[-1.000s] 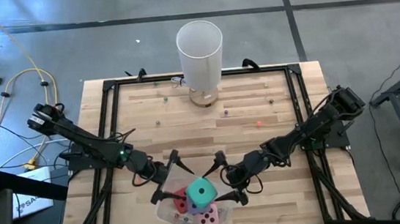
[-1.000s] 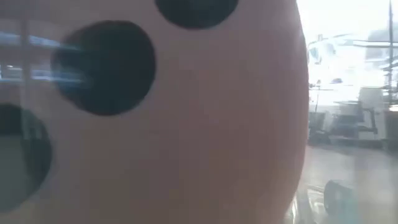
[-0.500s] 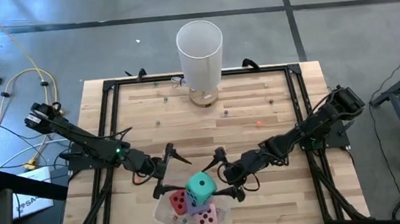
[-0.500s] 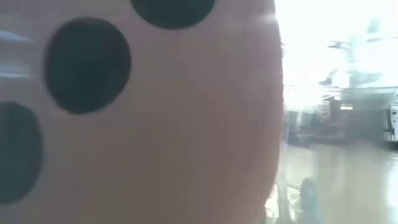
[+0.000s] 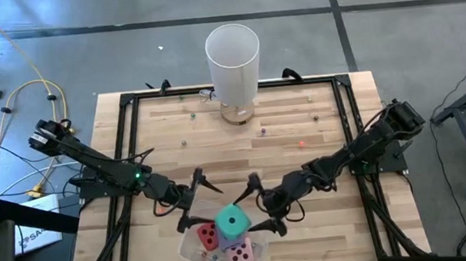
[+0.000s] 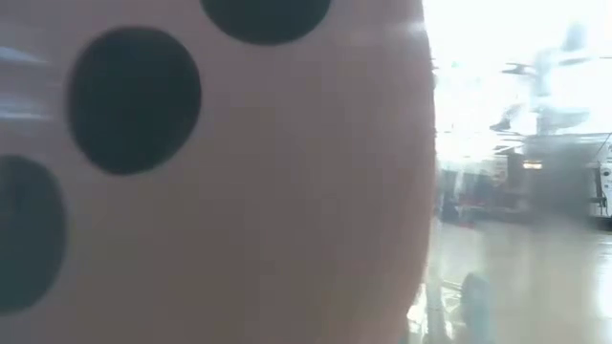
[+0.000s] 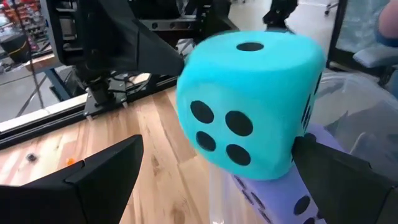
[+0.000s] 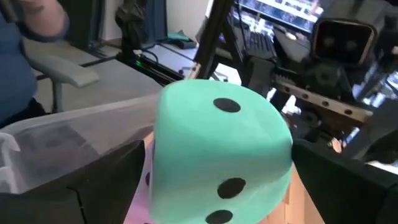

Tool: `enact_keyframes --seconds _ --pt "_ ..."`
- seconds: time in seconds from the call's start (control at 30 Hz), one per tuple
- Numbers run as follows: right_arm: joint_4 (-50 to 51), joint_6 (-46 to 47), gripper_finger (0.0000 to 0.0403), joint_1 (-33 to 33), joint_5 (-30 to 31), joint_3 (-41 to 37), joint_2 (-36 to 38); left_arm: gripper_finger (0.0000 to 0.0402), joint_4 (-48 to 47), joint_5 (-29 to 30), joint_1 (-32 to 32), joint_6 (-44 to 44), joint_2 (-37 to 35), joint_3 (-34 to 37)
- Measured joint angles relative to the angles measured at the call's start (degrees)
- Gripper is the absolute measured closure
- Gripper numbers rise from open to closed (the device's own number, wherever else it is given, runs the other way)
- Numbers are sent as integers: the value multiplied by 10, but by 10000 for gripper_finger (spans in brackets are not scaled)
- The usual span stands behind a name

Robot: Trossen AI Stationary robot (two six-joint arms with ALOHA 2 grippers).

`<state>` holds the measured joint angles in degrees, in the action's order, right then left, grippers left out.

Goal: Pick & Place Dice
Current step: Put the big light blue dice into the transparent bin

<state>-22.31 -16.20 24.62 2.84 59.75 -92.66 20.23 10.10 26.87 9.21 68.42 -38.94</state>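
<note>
The left claw (image 5: 198, 198) sits spread wide at the near middle of the wooden table (image 5: 299, 107), its two dark fingers (image 7: 93, 180) flanking the teal-green foam cube with dark pips (image 5: 233, 222) without pressing on it. The right claw (image 5: 264, 205) faces it from the other side, also spread wide, with one finger (image 8: 348, 180) beside the same cube and no visible contact. That teal cube (image 7: 249, 102) rests on top of the other dice inside a clear plastic container (image 5: 191, 250) at the table's near edge: the red foam cube (image 5: 206, 234), the pink foam cube (image 5: 241, 253) and the purple foam cube (image 7: 280, 196), which lies directly under it. In the low view the pink cube (image 6: 220, 191) fills almost everything, so it lies right against that camera.

The teal cube looks perched rather than seated, and its foam is light. With both claws so close on either side, a finger brushing it on the way out could tip it off the pile and over the container's low wall. A sideways pull might also nudge the light container itself along the table. A tall white cylinder (image 5: 233, 60) stands well apart at the far edge.
</note>
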Motion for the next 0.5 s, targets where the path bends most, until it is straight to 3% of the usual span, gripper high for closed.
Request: enact_keyframes --seconds 0.3,0.5 --pt "-15 -4 7 2 -20 0 0 2 23 -52 20 15 0 0" --pt "-16 -4 7 2 -19 0 0 2 29 -55 32 30 0 0"
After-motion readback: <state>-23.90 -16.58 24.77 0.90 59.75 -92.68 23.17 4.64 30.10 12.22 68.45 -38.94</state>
